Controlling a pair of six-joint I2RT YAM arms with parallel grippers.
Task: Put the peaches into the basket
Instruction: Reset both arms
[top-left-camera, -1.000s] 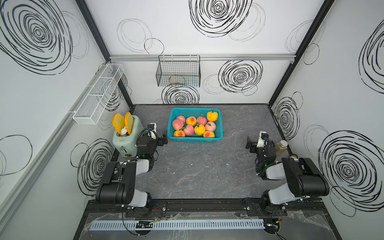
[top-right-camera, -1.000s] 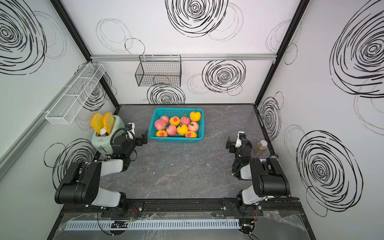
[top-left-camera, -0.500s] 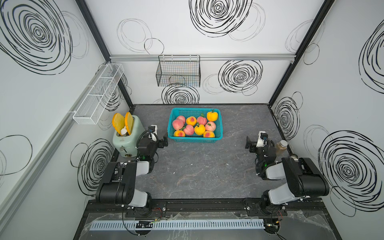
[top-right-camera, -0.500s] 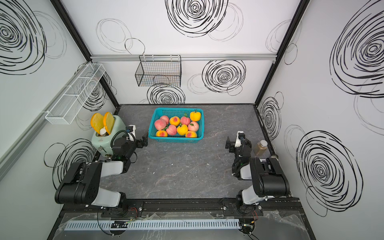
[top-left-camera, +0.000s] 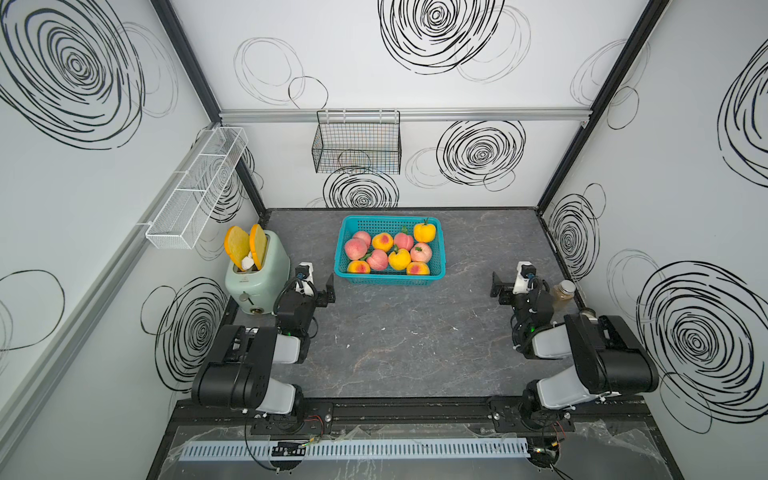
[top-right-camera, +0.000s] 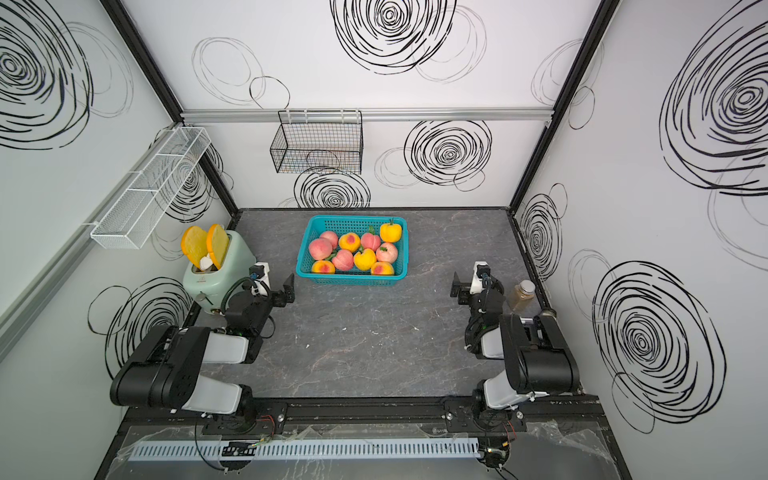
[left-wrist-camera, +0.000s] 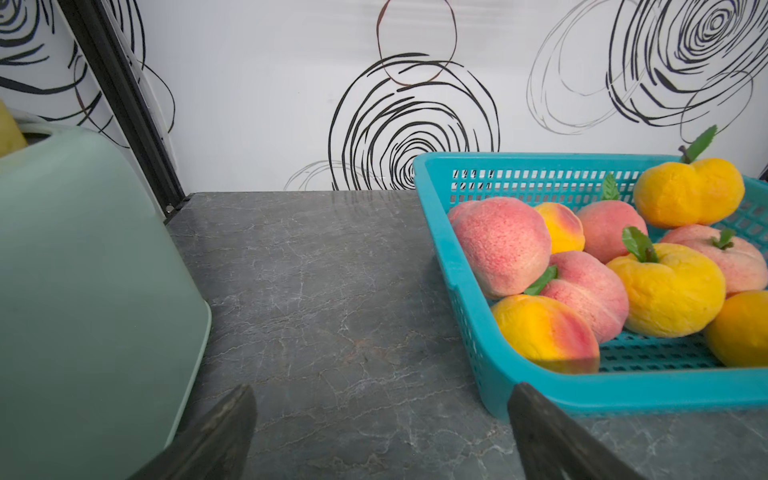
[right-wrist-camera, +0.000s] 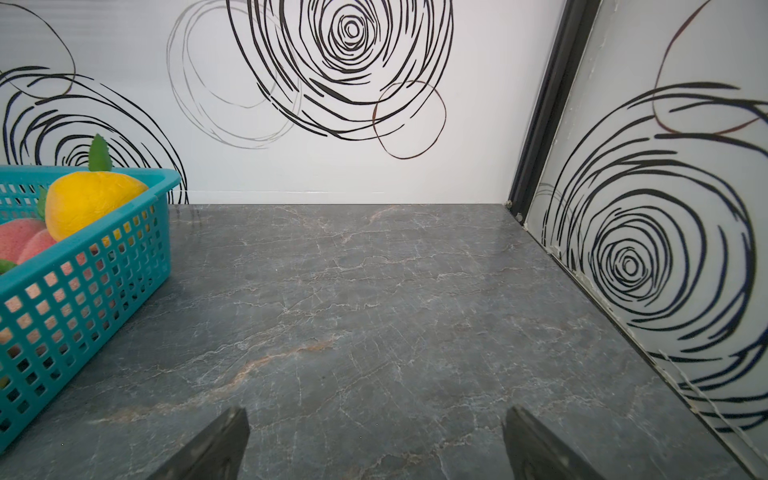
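The turquoise basket (top-left-camera: 388, 281) (top-right-camera: 351, 279) stands at the back middle of the table, and several pink and yellow-orange peaches (top-left-camera: 377, 258) (top-right-camera: 343, 259) lie inside it. My left gripper (top-left-camera: 318, 286) (top-right-camera: 274, 286) hovers low by the basket's near left corner, open and holding nothing. In the left wrist view, the left gripper (left-wrist-camera: 380, 390) frames bare table, with the basket (left-wrist-camera: 457, 266) and peaches (left-wrist-camera: 503, 245) just beyond one finger. My right gripper (top-left-camera: 511, 286) (top-right-camera: 469, 286) (right-wrist-camera: 376, 411) is open and empty, off to the basket's right; the basket (right-wrist-camera: 83, 291) shows at that view's edge.
A mint-green toaster (top-left-camera: 257, 276) holding toast slices (top-left-camera: 245, 245) stands close to the left of the left gripper. A small jar (top-left-camera: 561, 297) sits by the right wall beside the right arm. A black wire basket (top-left-camera: 357, 145) and a white mesh rack (top-left-camera: 195, 191) hang on the walls.
The left gripper has drawn back a little toward the table's front, away from the basket. The right arm and the peaches have not moved.
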